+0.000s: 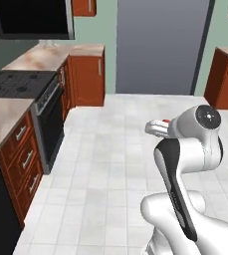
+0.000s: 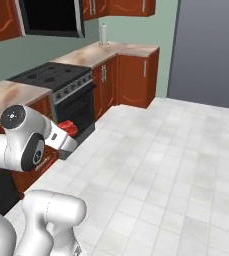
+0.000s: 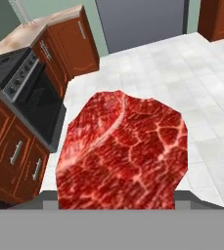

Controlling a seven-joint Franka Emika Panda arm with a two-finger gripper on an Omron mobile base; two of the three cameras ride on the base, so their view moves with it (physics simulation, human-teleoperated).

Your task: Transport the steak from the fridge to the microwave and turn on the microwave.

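Gripping the steak [image 3: 123, 151], the gripper [image 2: 70, 131] is pinching the red lump between its fingers out in mid-air, above the white tiled floor [image 1: 110, 164]. In the hand view the meat is filling the centre, a fingertip showing on either side. The floor is lying wide and open ahead of the arm, running up to a plain grey door, standing shut in the far wall. Along the left side one black stove [image 2: 61, 85] is sitting between two stretches of marbled counter [image 1: 51, 55], its front edge bordering the open floor. One microwave [image 1: 33, 20] is hanging above the stove, its dark door open.
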